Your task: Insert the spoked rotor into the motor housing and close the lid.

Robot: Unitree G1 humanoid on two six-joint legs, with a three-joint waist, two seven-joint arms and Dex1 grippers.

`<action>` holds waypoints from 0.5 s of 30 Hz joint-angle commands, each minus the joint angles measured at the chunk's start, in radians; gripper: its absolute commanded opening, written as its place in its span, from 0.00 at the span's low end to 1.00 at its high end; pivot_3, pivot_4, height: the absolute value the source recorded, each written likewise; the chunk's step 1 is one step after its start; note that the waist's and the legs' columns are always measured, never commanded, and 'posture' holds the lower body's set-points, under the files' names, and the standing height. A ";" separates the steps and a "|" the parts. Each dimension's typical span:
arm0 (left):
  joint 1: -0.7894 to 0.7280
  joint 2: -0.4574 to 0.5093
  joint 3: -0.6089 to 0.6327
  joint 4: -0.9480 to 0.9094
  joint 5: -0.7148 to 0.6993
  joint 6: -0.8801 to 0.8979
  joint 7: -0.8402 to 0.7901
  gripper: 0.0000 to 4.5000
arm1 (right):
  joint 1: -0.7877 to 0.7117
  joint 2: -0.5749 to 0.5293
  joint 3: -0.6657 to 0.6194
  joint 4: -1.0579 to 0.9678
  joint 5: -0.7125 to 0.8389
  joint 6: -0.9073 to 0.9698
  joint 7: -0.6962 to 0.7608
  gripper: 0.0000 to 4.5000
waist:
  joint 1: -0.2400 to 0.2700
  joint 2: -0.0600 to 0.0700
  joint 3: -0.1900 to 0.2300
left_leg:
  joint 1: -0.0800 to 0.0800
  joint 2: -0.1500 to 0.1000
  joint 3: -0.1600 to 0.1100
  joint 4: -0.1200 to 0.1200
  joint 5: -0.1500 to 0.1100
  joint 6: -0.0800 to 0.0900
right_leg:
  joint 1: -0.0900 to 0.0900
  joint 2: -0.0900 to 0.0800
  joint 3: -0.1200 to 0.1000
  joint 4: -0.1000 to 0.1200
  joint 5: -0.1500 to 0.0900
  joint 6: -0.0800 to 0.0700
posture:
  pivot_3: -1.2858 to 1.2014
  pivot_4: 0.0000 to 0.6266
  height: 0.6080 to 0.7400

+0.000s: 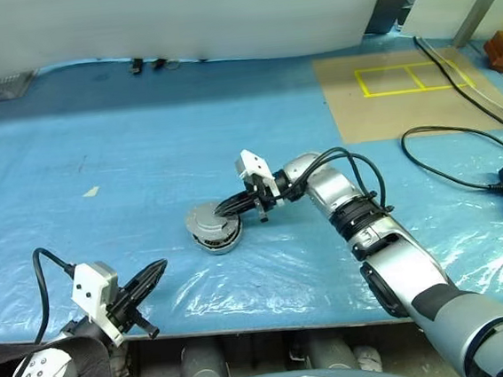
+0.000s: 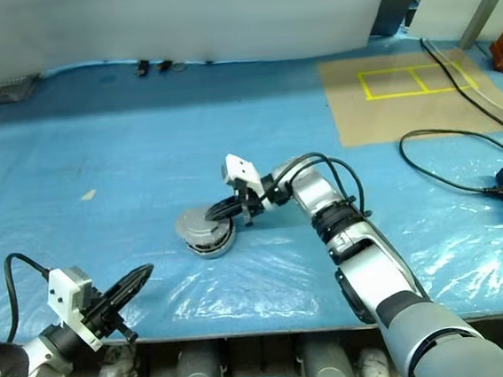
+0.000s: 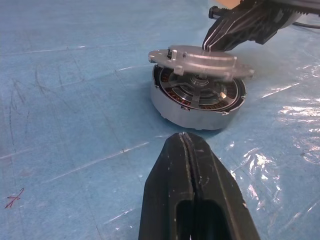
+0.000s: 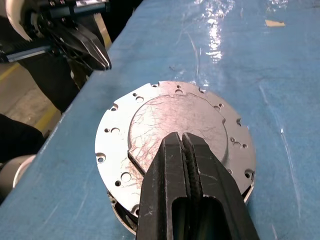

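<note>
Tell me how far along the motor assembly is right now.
Done: the spoked rotor already sits inside the motor housing, over the copper windings. In hand: the shut right gripper rests on top of the lid, which is tilted, with a gap above the housing. Left: seat the lid flat. The shut left gripper waits aside, empty.

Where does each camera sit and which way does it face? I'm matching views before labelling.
Head stereo pair: looks forward and down over the blue table; both arms show, right gripper on the lid.
Left wrist: looks along the shut left gripper at the motor housing, spoked rotor inside.
Right wrist: looks down its shut fingers onto the lid.
Shared: the lid shows in all views.
</note>
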 commanded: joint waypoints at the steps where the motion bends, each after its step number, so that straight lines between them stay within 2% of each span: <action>1: 0.002 0.013 -0.018 -0.035 0.003 0.004 -0.001 0.00 | 0.014 0.002 0.002 -0.035 -0.010 -0.020 -0.033 0.04 | 0.000 0.000 0.000 | 0.000 0.000 0.000 0.000 0.000 0.000 | 0.000 0.000 0.000 0.000 0.000 0.000 | 0.52 0.24 1.00; 4: -0.004 0.018 -0.024 -0.027 0.008 0.005 0.002 0.00 | 0.015 0.013 -0.017 -0.059 0.018 0.012 -0.041 0.21 | -0.001 0.000 0.000 | 0.000 0.000 0.000 0.000 0.000 0.000 | 0.000 0.000 0.000 0.000 0.000 0.000 | 0.52 0.24 1.00; 11: -0.035 0.026 -0.033 -0.022 0.006 0.020 0.008 0.00 | 0.021 0.033 -0.011 -0.099 0.018 0.021 -0.079 0.76 | 0.000 0.000 0.000 | 0.001 0.000 0.000 0.000 0.000 0.000 | 0.000 0.000 0.000 0.001 0.000 0.000 | 0.52 0.24 1.00; 14: -0.039 0.032 -0.031 -0.021 0.007 0.027 0.005 0.00 | 0.022 0.067 0.003 -0.156 0.026 0.082 -0.098 0.99 | -0.001 0.000 0.000 | 0.001 0.000 0.000 0.000 0.000 0.000 | 0.000 0.000 0.000 0.001 0.000 0.000 | 0.52 0.24 1.00; 15: -0.040 0.033 -0.031 -0.021 0.007 0.028 0.005 0.00 | 0.021 0.073 0.011 -0.164 0.021 0.086 -0.103 1.00 | -0.002 0.000 0.000 | 0.001 0.000 0.000 0.000 0.000 0.000 | 0.000 0.000 0.000 0.001 0.000 0.000 | 0.52 0.24 1.00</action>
